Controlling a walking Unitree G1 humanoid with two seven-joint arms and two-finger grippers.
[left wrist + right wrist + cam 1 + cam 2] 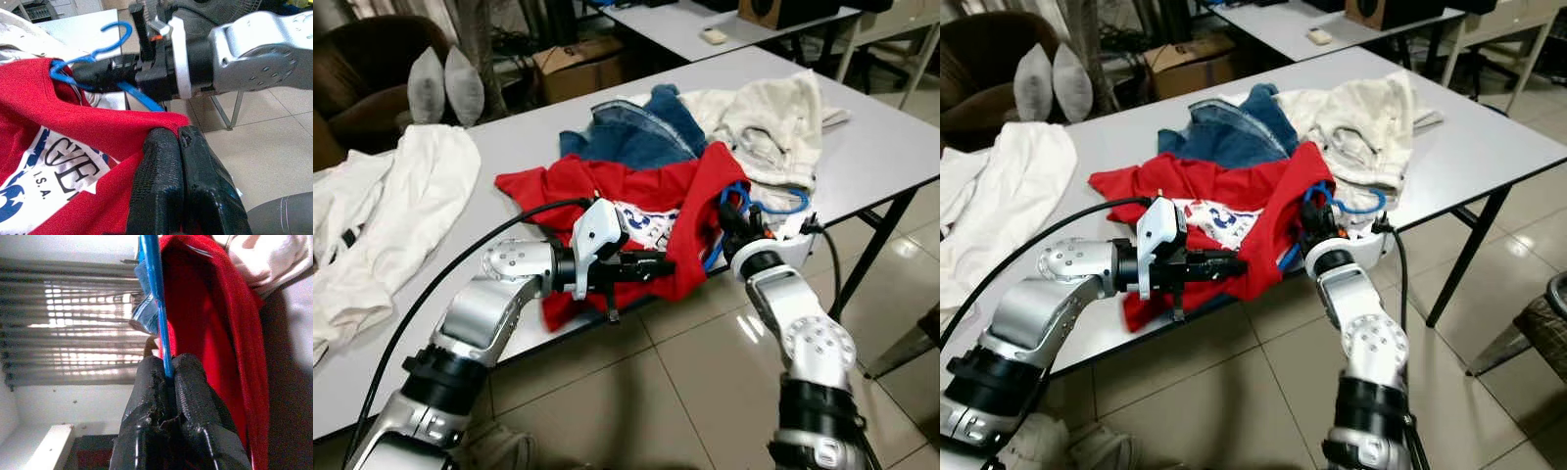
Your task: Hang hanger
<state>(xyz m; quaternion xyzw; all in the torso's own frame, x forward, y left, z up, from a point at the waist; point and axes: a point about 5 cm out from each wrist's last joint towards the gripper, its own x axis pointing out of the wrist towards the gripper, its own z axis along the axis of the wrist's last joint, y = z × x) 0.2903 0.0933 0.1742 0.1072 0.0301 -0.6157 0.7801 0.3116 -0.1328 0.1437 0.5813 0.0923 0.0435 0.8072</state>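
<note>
Hanger (93, 73), blue, sits pinched in our right tool (168, 377), its hook poking out of the red T-shirt's (636, 211) neck at the worktop (891, 137) edge. Our left tool (178, 147) is closed on the shirt's hem, just beside the hanger. We should keep both grips firm and lift together, so the shirt settles squarely on the hanger instead of slipping off one shoulder.

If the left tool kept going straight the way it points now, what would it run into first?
Most likely the right tool and the blue hanger it grips. The left tool, shut on the red T-shirt, points across at them in the left wrist view, though depth is hard to judge.
</note>
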